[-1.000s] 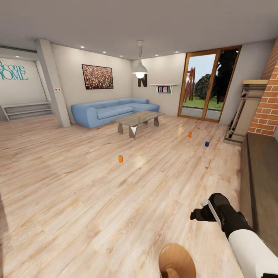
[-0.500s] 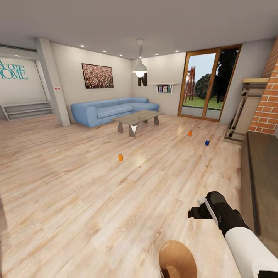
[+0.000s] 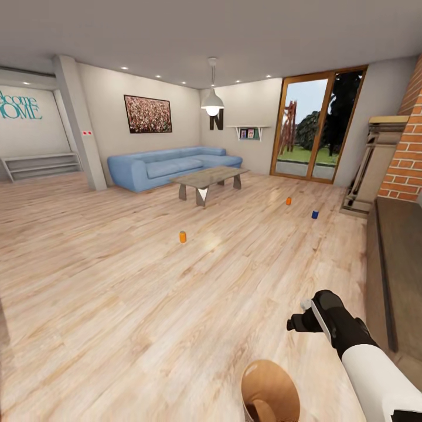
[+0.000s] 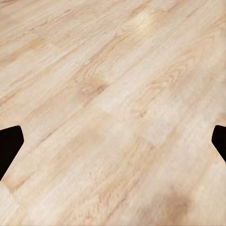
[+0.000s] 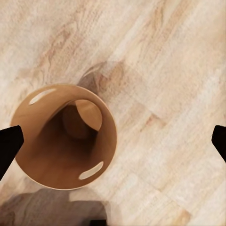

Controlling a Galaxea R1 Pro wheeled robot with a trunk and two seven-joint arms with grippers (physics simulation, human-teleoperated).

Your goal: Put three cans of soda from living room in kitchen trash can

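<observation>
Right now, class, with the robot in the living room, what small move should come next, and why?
Probably roll forward toward the nearest orange can. All three cans stand far off on the floor, the other orange can and the blue can farther still. The trash can sits empty at the robot's base, and the right gripper holds nothing.

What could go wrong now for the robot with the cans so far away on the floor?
The trash can sits right in front of the robot, so rolling ahead could bump it over. The three cans, near orange, far orange and blue, stand upright and spread apart, so a clumsy grab might tip one rolling. The coffee table is near the route.
</observation>
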